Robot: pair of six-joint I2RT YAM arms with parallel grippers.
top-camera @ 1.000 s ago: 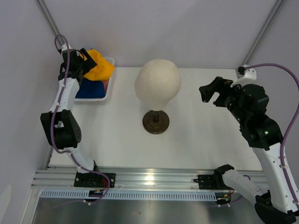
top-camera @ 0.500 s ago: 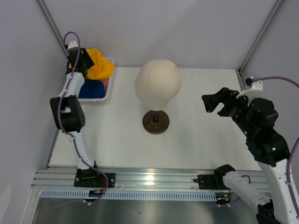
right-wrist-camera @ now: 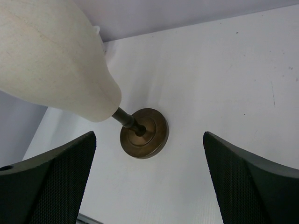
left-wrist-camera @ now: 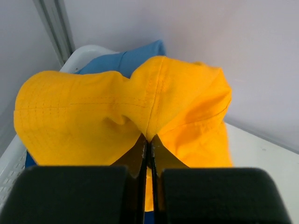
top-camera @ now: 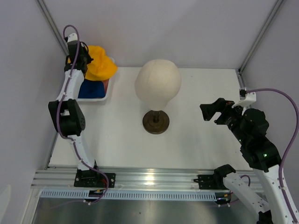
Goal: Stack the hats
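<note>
Yellow hat (top-camera: 100,67): far left corner of the table (top-camera: 121,140), bunched up over the white tray (top-camera: 110,95). Your left gripper (left-wrist-camera: 148,145) is pinched tight on a fold of its cloth, with no gap between the jaws.
Blue hat (left-wrist-camera: 124,58): under the yellow one, mostly covered.
Pink sliver (top-camera: 106,85): at the tray's right wall; too little shows to identify it.
Right gripper (right-wrist-camera: 148,140): jaws spread wide, holding nothing, hovering right of the mannequin head (top-camera: 158,84), whose top is cut off in the wrist view.

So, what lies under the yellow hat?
Under the yellow hat, blue cloth and a strip of pink cloth show inside the white tray. How many hats lie there is hidden by the yellow hat.
</note>
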